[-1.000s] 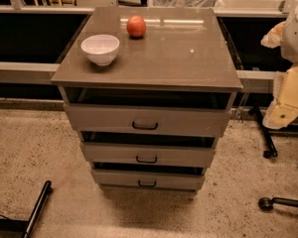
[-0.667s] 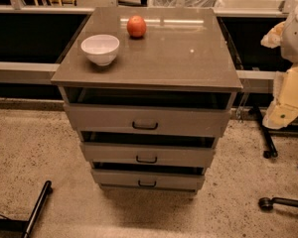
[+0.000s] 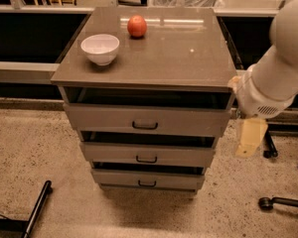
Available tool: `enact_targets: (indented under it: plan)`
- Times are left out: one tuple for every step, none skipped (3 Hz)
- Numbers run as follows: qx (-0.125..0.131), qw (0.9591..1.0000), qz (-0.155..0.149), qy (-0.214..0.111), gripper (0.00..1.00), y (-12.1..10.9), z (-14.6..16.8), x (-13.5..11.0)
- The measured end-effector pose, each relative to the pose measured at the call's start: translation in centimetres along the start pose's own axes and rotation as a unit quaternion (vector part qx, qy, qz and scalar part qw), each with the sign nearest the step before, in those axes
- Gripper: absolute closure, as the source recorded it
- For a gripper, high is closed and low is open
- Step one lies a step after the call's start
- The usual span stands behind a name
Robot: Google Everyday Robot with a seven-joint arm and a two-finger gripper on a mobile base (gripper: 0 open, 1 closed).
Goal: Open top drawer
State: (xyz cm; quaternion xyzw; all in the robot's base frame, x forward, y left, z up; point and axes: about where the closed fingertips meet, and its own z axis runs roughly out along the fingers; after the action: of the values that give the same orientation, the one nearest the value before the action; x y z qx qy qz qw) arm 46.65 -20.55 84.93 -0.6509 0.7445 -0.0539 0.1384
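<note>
The top drawer (image 3: 146,119) is the widest of three grey-brown drawers in a small cabinet, with a flat front and a small dark bar handle (image 3: 145,126) at its centre. There is a dark gap between its front and the cabinet top. My gripper (image 3: 251,137) hangs pale yellow below the white arm (image 3: 275,78), just off the cabinet's right side, level with the top drawer and apart from the handle.
A white bowl (image 3: 100,48) and a red apple (image 3: 137,26) sit on the cabinet top (image 3: 179,58). Two narrower drawers (image 3: 146,155) lie below. Chair wheels (image 3: 283,201) stand on the floor at right, a dark bar (image 3: 37,209) at lower left.
My arm has swung left and down towards the cabinet's right side, and the gripper now hangs level with the top drawer. The drawers, bowl and apple have not moved.
</note>
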Motion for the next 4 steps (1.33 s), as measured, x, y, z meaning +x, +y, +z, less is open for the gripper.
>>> enact_targets:
  plan:
    - [-0.005,0.999,-0.041,0.018,0.0,0.6,4.3,0.2]
    - [-0.002,0.9989,-0.042,0.019,0.0,0.7,4.8,0.3]
    - [0.031,0.9988,-0.037,0.005,0.0,-0.4,7.5,0.3]
    - [0.038,0.9974,-0.059,-0.015,0.0,2.3,12.8,1.4]
